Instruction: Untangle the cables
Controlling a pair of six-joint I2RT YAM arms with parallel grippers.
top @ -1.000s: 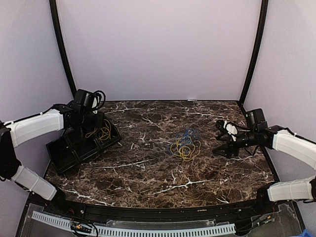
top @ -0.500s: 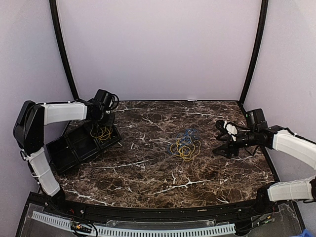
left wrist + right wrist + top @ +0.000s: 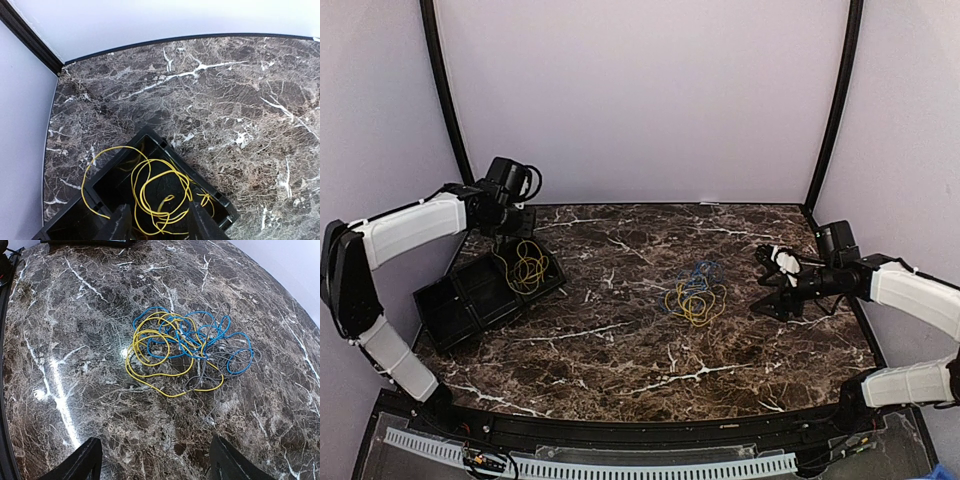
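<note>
The left gripper [image 3: 160, 226] hovers with its jaws apart and nothing between them, above a loose yellow cable [image 3: 155, 192] lying mostly in the far-end compartment of a black tray [image 3: 450, 305] at the table's [image 3: 620, 350] left edge. The right gripper [image 3: 157, 467], also spread wide and empty, sits low near the right edge, facing a tangle of yellow, blue and grey cables [image 3: 186, 347] at mid-table.

Seen from my right wrist camera: yellow, blue and grey cables [image 3: 187, 347] lie knotted in one loose heap on the dark marble table [image 3: 75, 340], just beyond my right gripper [image 3: 155, 462], fingers [image 3: 86, 460] spread and empty.
</note>
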